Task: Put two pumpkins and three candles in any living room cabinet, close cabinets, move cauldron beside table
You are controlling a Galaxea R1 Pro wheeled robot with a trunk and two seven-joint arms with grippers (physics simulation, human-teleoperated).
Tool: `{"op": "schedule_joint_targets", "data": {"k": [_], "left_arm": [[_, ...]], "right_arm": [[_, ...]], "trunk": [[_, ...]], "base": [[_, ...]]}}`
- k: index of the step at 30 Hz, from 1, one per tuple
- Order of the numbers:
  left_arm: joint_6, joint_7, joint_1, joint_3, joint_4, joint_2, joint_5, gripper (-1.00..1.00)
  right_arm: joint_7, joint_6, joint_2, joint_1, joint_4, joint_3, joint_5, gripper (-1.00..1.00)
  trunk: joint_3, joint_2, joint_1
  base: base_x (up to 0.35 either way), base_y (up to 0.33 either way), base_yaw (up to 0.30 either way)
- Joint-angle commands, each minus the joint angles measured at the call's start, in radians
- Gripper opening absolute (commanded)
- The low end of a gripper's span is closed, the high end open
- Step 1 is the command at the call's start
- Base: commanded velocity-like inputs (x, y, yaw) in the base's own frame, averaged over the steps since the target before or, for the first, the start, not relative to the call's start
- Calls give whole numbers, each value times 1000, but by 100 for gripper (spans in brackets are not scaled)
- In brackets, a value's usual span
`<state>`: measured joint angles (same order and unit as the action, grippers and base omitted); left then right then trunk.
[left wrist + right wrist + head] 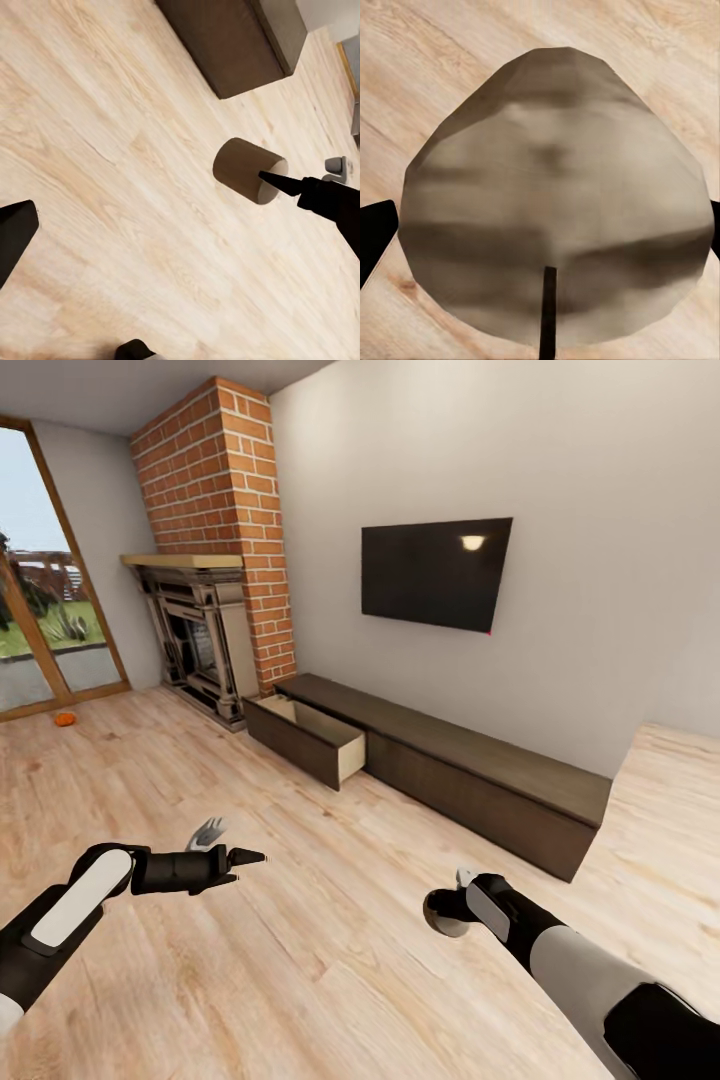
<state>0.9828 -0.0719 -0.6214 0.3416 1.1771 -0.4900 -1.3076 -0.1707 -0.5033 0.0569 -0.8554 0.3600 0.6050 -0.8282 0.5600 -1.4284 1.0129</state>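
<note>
Right gripper [447, 913] clamps a stubby brown candle [555, 202] — rigid, light, likely slick, best held mid-body — short of the cabinet [440, 765]; left gripper [222, 850] fingers apart.

living room: brick fireplace [205, 630], wall tv [436, 572].

The pale wood floor [330, 960] carries the long dark cabinet [470, 780] along the wall, one drawer [305, 735] pulled open, and what looks like a pumpkin [65, 719] by the window.
</note>
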Motion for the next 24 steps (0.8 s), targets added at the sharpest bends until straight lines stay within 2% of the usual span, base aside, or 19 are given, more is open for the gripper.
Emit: {"op": "schedule_joint_targets", "data": {"k": [1, 24], "left_arm": [[1, -7, -1, 1, -1, -1, 6, 100], [1, -8, -1, 0, -2, 0, 7, 100]], "right_arm": [[-9, -3, 1, -1, 4, 7, -12, -100], [-10, -3, 1, -1, 4, 9, -11, -100]], "trunk": [[1, -1, 1], [1, -1, 1]], "base": [[335, 0, 290], [335, 8, 290]]}}
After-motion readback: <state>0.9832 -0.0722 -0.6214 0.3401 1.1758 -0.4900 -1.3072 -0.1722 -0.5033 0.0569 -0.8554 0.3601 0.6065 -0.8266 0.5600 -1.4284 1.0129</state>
